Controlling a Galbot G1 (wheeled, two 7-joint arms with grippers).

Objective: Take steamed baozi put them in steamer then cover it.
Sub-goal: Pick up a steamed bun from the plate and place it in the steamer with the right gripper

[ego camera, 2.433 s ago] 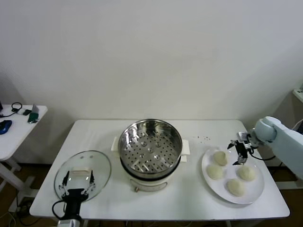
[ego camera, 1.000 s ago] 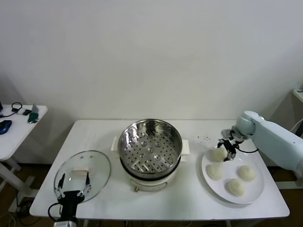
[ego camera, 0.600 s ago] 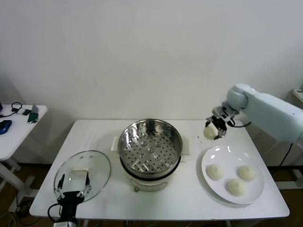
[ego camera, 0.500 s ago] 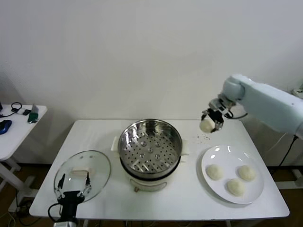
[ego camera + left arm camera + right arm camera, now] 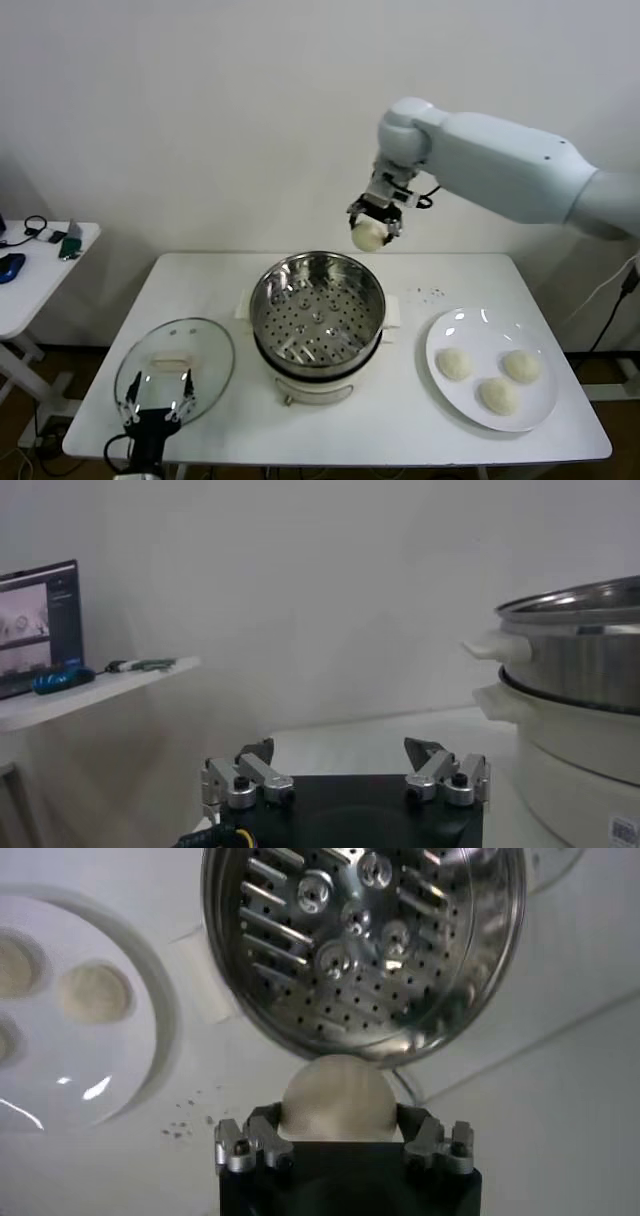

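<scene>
One baozi (image 5: 368,236) gripped in right gripper (image 5: 372,222) fingers above steamer (image 5: 317,306); left gripper (image 5: 160,396) fingers spread over cover (image 5: 210,352).

1. A white table (image 5: 420,420) stands against a plain pale wall (image 5: 200,120).
2. A flat white plate (image 5: 535,408) lies near the table's right edge, toward the front right corner.
3. A scatter of small dark specks (image 5: 433,293) lies on the tabletop behind the plate, toward the back edge.
4. A smaller white side table (image 5: 30,285) stands apart, beyond the main table's left edge.
5. On the side table lie a blue object (image 5: 10,267), a coiled dark cable (image 5: 36,226) and a small green-and-dark item (image 5: 68,240); what these are cannot be told.
6. In the left wrist view, a lit screen (image 5: 38,625) stands on that side table.
</scene>
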